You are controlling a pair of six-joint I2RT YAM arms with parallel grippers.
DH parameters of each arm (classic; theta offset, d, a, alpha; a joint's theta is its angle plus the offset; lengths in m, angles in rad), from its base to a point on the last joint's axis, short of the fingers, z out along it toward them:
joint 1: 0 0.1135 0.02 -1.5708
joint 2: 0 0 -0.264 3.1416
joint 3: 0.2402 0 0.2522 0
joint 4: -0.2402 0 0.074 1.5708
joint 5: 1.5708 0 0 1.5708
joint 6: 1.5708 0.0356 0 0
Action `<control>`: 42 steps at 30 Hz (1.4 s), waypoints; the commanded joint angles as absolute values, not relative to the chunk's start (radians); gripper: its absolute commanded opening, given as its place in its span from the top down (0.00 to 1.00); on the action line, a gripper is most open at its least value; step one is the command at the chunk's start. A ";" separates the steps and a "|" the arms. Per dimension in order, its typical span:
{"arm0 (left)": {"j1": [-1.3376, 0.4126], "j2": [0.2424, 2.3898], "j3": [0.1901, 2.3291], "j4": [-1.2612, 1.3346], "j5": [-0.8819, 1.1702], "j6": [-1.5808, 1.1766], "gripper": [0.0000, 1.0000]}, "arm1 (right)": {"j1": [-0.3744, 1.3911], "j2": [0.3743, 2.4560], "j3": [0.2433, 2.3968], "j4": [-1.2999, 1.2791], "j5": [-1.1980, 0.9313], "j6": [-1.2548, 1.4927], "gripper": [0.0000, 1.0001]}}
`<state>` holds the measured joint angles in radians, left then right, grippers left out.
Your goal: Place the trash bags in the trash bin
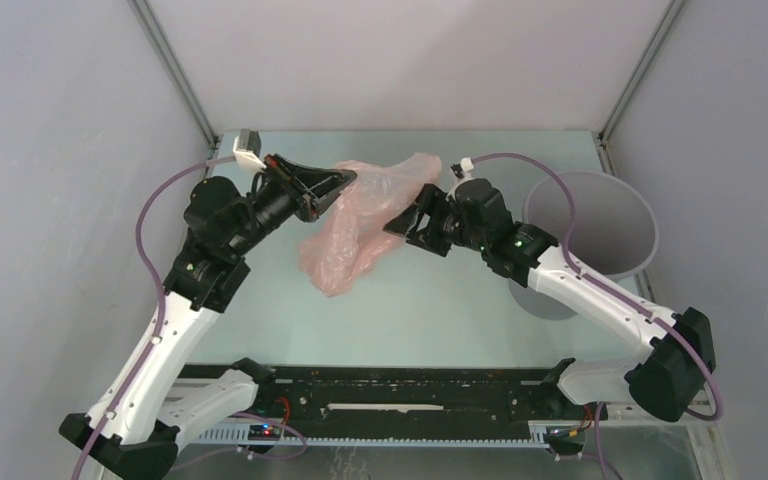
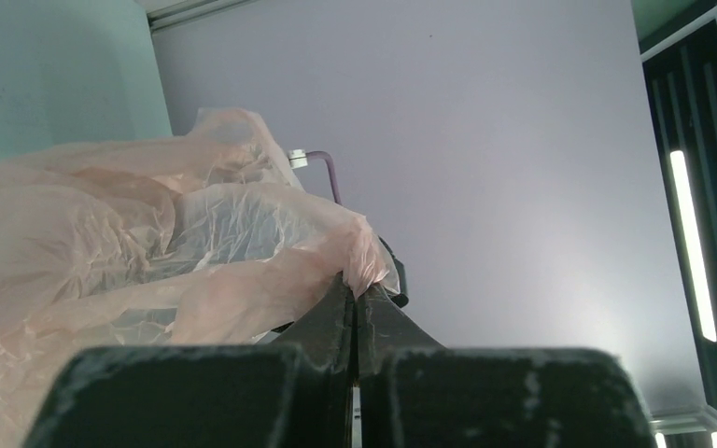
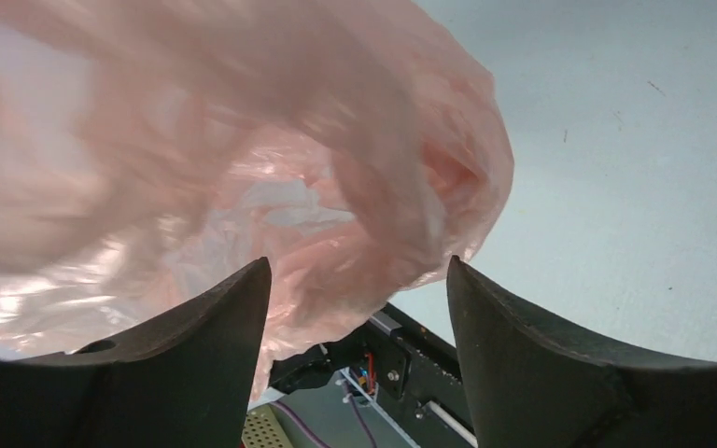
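Note:
The pale-pink trash bag (image 1: pixel 365 215) hangs above the table, wrinkled and drooping down to the left of centre. My left gripper (image 1: pixel 345 180) is shut on the bag's upper edge; in the left wrist view the film (image 2: pixel 149 252) bunches out from between the closed fingertips (image 2: pixel 359 294). My right gripper (image 1: pixel 405 222) is open beside the bag's right side; in the right wrist view the bag (image 3: pixel 271 177) fills the space ahead of the spread fingers (image 3: pixel 233 308), not pinched. The grey trash bin (image 1: pixel 592 225) stands at the right, partly behind the right arm.
Grey enclosure walls with metal corner posts (image 1: pixel 175 70) surround the pale-green table (image 1: pixel 410 320). A black rail (image 1: pixel 400 390) with wiring runs along the near edge between the arm bases. Purple cables (image 1: pixel 150 215) loop off both arms.

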<state>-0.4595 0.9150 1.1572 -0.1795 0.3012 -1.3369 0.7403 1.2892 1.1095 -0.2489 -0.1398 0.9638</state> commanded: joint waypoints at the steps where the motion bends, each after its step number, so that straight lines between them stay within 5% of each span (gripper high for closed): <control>1: -0.449 0.901 1.137 -0.117 0.322 -1.347 1.00 | 0.739 1.306 1.106 -0.240 -0.116 0.968 0.30; 3: -0.434 0.888 1.146 -0.159 0.313 -1.319 1.00 | 0.732 1.285 1.106 -0.278 -0.094 0.927 0.45; 4: -0.420 0.879 1.149 -0.191 0.305 -1.298 1.00 | 0.725 1.274 1.106 -0.297 -0.088 0.898 0.57; 6: -0.387 0.852 1.146 -0.246 0.292 -1.264 1.00 | 0.706 1.248 1.105 -0.343 -0.078 0.828 0.97; 7: -0.368 0.838 1.139 -0.267 0.288 -1.249 1.00 | 0.693 1.234 1.098 -0.360 -0.080 0.790 1.00; 16: -0.153 0.672 1.022 -0.680 0.039 -1.042 1.00 | 0.643 1.151 1.045 -0.633 -0.104 0.526 1.00; 23: -0.145 0.747 0.873 -0.629 0.204 -1.114 1.00 | 0.579 1.220 1.091 -0.667 -0.268 0.525 1.00; 28: -0.188 0.887 1.176 -0.458 0.338 -1.025 1.00 | 0.568 1.361 1.514 -0.854 -0.288 0.487 1.00; 33: -0.418 0.986 1.645 -0.472 0.272 -0.773 1.00 | 0.756 1.404 2.068 -0.988 0.006 0.302 1.00; 38: -0.452 0.840 1.348 -0.590 -0.096 -0.842 1.00 | 0.802 1.183 1.596 -0.608 0.073 0.260 0.87; 42: -0.315 0.774 0.915 -0.674 0.082 -0.980 1.00 | 0.681 1.185 1.252 -0.574 -0.165 0.449 1.00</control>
